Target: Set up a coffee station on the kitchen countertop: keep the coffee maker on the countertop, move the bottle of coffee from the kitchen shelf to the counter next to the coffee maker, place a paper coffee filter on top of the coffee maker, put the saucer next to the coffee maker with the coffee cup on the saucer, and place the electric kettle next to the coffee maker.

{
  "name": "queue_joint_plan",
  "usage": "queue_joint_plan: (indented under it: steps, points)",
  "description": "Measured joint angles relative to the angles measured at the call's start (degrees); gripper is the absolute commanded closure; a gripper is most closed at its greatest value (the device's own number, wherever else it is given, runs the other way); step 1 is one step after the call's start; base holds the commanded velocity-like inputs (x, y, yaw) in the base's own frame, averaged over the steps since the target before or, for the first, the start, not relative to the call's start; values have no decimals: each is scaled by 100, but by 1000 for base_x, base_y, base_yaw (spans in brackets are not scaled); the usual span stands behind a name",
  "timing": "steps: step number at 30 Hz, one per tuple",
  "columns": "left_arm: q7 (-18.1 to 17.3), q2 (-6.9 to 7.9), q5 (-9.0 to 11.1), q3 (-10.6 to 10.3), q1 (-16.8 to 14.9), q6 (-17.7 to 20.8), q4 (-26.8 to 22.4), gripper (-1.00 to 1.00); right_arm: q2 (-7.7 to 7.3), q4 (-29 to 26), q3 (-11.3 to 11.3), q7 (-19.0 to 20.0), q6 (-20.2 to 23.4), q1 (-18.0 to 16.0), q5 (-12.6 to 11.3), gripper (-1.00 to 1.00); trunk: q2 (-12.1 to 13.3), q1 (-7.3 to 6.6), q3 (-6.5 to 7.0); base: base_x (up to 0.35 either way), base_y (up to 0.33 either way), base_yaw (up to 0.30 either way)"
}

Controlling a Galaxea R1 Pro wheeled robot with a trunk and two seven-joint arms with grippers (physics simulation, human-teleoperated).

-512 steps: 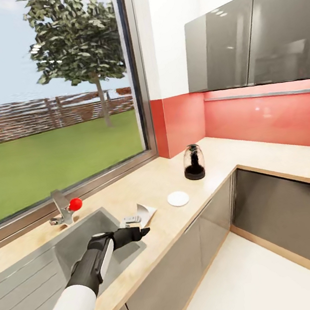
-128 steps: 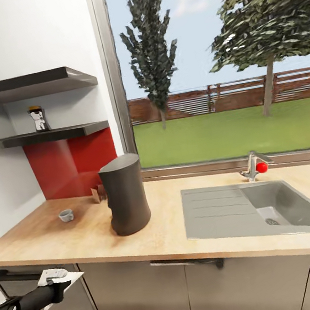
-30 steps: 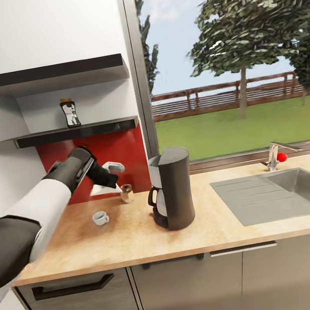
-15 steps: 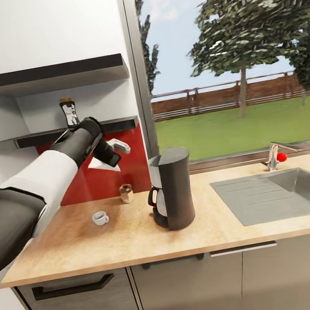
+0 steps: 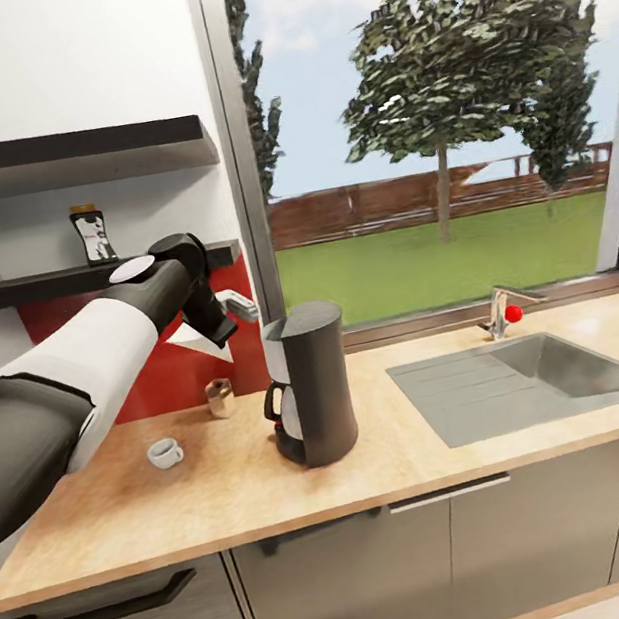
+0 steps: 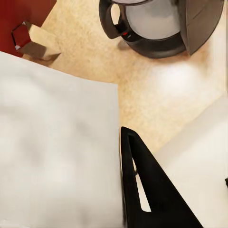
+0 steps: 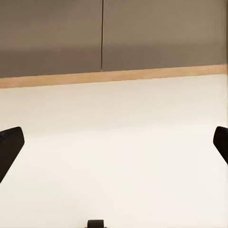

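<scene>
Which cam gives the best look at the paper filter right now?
Left wrist view: the paper filter is big and close, pinched beside the gripper's dark finger, above the counter beside the coffee maker. Head view shows it as a small white wedge at the left gripper. Right wrist view faces floor and cabinet fronts.

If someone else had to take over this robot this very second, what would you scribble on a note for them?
Left gripper: shut on the paper filter, raised beside the coffee maker.
Right gripper: open, holding nothing, pointed at the floor.
Coffee maker on the countertop; coffee cup on the counter, no saucer under it; coffee bottle on the shelf.
Done: coffee maker in place.
Left: filter onto the maker, bottle down, saucer, cup, kettle.
</scene>
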Motion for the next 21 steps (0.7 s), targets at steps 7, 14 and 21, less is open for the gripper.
queue_joint_plan:
  steps: [7, 14, 21]
  points:
    - [-3, 17, -12, 0, 1, 1, -8, 100, 0, 5, 2, -1, -2, -1, 0, -100, 0, 0, 1, 0, 254, -15]
    - [-2, 28, -11, 13, 1, 9, -8, 100, -1, 8, 3, 0, -1, 1, 0, -100, 0, 0, 1, 0, 305, -197]
    - [-2, 2, -11, 13, 1, 10, -8, 100, 0, 8, 3, 0, -1, 1, 0, -100, -1, -2, 1, 70, 298, -294]
